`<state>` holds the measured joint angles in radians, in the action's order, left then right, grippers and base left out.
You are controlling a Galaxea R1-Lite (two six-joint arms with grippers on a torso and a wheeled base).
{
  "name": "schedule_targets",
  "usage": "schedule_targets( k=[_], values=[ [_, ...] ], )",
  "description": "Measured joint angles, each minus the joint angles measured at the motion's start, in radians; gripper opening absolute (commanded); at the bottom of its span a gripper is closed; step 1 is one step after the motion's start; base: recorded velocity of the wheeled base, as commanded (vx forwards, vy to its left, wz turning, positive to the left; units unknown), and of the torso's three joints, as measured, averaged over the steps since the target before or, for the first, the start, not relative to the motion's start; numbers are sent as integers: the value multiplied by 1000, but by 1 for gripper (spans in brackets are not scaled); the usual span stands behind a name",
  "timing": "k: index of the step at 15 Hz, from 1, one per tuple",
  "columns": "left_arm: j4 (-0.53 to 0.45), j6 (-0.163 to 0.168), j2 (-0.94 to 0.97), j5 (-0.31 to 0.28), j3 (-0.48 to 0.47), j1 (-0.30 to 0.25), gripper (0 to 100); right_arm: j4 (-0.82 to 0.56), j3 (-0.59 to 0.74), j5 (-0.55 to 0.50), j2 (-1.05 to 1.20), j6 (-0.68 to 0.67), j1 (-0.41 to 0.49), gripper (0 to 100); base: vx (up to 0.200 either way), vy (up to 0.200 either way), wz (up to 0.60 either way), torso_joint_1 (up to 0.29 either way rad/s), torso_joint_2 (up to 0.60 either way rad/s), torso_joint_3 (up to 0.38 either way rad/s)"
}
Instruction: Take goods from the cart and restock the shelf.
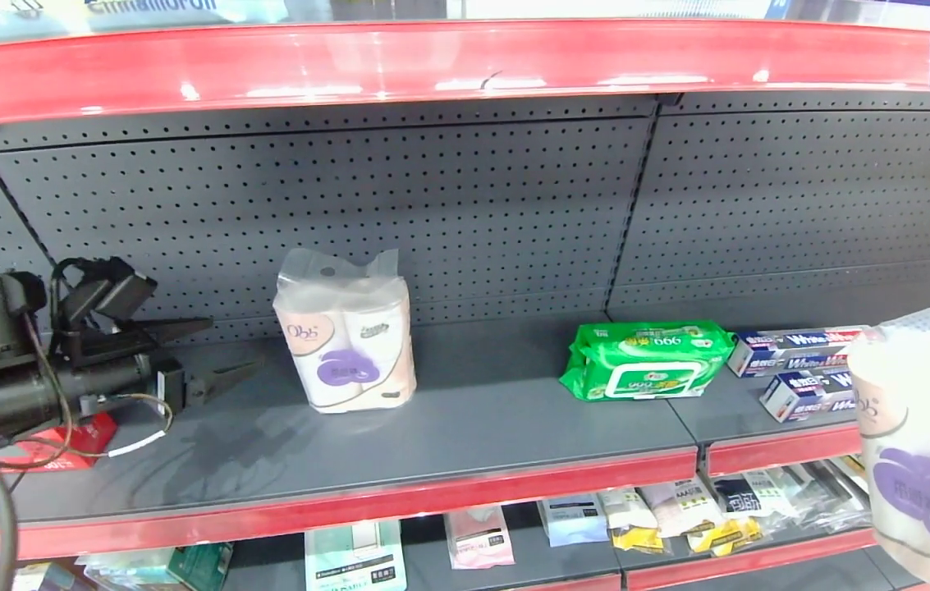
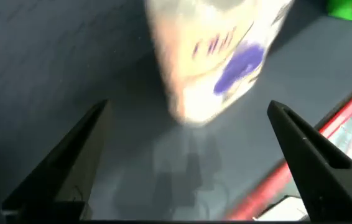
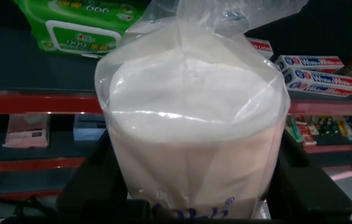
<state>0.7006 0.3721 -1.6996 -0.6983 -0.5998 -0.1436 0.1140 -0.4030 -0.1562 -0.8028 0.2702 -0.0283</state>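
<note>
Toilet-paper pack at front edge of shelf
Right end effector pinches it; left end effector, spread, near shelved pack.

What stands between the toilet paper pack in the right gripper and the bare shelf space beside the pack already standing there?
Nothing visible blocks it from the front. The held pack hangs before the toothpaste boxes; the green wipes lie right of the bare shelf beside the standing pack.
</note>
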Motion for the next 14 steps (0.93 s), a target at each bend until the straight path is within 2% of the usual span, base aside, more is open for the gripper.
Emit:
schedule_targets(
  k=[1, 2, 8, 14],
  values=[
    [1, 22, -59, -47, -47, 6, 100, -1, 1, 0, -3, 10, 0, 0, 0, 0, 0, 0, 0, 0],
    [-5, 32, -105, -71, -79, 10, 100, -1, 2, 0, -4, 18, 0, 0, 0, 0, 0, 0, 0, 0],
    [0, 58, -262, -187, -194, 13, 100, -1, 6, 0, -13, 48, 4, 0, 0, 0, 0, 0, 0, 0],
    [20, 59, -349, -297, -310, 55, 100, -1, 4, -18, -18, 89, 7, 0, 0, 0, 0, 0, 0, 0]
  ],
)
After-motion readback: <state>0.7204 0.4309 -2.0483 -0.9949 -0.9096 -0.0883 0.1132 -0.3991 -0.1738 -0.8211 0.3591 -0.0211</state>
